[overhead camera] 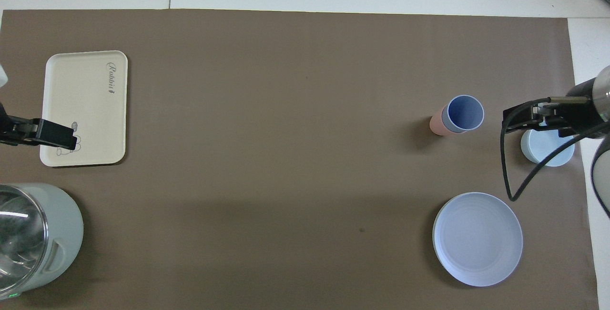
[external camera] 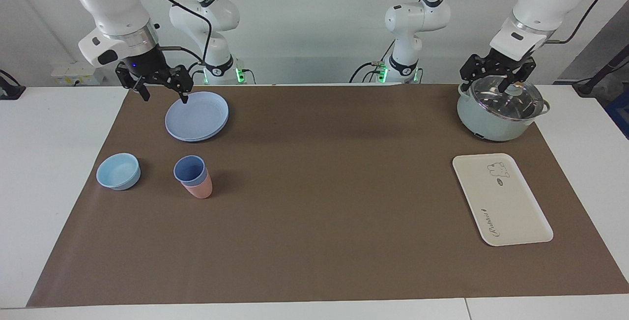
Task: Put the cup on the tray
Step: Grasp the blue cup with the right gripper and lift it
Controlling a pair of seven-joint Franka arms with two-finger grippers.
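Note:
The periwinkle-blue cup (external camera: 189, 169) (overhead camera: 464, 112) stands nested inside a salmon-pink tumbler (external camera: 200, 190) (overhead camera: 435, 125) on the brown mat, toward the right arm's end. The cream tray (external camera: 501, 199) (overhead camera: 86, 107) lies flat toward the left arm's end, with nothing on it. My right gripper (external camera: 165, 95) (overhead camera: 517, 119) hangs open in the air high over the mat, well apart from the cup. My left gripper (external camera: 486, 82) (overhead camera: 52, 135) hangs open high over the mat near the tray, holding nothing.
A round blue plate (external camera: 196, 116) (overhead camera: 477, 238) lies nearer to the robots than the cup. A low light-blue bowl (external camera: 118, 171) (overhead camera: 548, 150) sits beside the cup. A pale green pot (external camera: 491, 121) (overhead camera: 52, 234) with a glass lid stands near the tray.

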